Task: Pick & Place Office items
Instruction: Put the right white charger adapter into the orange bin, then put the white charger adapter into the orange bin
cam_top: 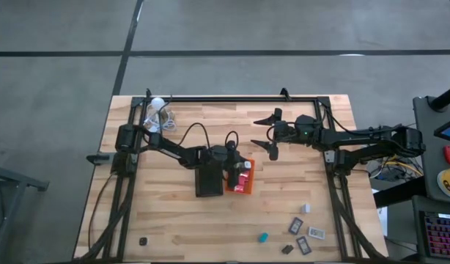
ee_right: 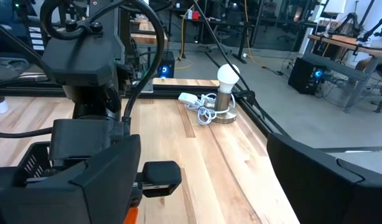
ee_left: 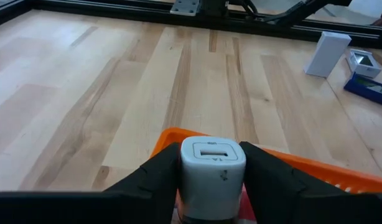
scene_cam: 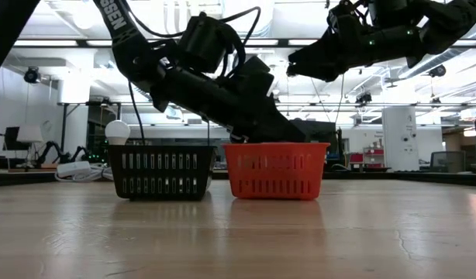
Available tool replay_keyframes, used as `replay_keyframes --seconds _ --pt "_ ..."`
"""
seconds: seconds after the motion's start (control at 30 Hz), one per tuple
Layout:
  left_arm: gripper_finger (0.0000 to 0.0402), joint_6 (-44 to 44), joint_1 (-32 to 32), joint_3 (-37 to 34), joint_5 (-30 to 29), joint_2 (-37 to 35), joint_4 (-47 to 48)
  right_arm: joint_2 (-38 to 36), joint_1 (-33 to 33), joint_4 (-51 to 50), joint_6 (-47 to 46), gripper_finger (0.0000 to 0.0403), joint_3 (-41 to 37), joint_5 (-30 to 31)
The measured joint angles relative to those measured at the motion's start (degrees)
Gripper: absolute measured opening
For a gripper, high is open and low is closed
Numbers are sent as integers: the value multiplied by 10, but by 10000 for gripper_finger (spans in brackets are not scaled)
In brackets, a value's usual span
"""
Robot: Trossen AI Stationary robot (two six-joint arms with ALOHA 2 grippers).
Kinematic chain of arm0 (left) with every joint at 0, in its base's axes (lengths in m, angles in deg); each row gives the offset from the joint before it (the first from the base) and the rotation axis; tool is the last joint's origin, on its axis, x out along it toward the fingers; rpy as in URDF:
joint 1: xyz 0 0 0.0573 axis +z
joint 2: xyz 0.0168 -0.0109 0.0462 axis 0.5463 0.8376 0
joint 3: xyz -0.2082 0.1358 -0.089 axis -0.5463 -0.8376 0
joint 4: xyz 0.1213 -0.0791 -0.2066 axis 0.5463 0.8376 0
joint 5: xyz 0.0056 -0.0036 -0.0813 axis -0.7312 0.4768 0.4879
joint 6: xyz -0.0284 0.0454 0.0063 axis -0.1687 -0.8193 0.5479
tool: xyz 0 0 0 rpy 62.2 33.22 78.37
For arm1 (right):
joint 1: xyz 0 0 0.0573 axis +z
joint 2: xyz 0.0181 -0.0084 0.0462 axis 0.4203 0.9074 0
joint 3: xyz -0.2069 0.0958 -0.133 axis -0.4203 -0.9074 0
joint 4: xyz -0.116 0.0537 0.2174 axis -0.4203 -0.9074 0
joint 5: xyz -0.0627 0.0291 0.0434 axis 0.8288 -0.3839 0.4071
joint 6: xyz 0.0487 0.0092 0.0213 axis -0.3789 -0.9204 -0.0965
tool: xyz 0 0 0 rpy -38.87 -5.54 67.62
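My left gripper (ee_left: 213,163) is over the orange tray (ee_left: 315,167), shut on a white block (ee_left: 213,177) with a slot in its end face. In the high view it (cam_top: 240,174) sits above the orange tray (cam_top: 248,164), next to the black tray (cam_top: 208,183). My right gripper (cam_top: 267,133) hangs open above the far middle of the table, holding nothing. Several small office items lie loose at the near right: a white block (cam_top: 305,208), flat grey pieces (cam_top: 296,225) and a teal piece (cam_top: 263,237). My left gripper pinches the white block by its two opposite sides (ee_left: 186,171) between its two fingers (ee_left: 157,177). The fingers slant down from the table's left side. The block's slotted end (ee_left: 213,151) shows between the fingertips above the orange tray. Its lower part is hidden by the gripper.
A white bulb with coiled grey cable (cam_top: 159,108) stands at the far left corner. A black frame (cam_top: 232,98) runs along the table's far edge and sides. One small dark piece (cam_top: 143,240) lies at the near left. Bare wood spreads across the table's near middle.
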Motion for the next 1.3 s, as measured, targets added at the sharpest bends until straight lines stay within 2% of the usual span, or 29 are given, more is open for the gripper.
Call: replay_keyframes --seconds 0.4,0.77,0.97,1.3 --pt "238 0 0 -1 2 0 0 0 0 0 0 349 0 0" --pt "239 7 -1 4 3 -4 0 0 0 0 0 342 0 0" --pt "239 9 -15 4 12 -46 28 0 0 0 0 350 0 0" --pt "239 45 -133 4 -205 -172 239 0 0 -1 0 341 0 0"
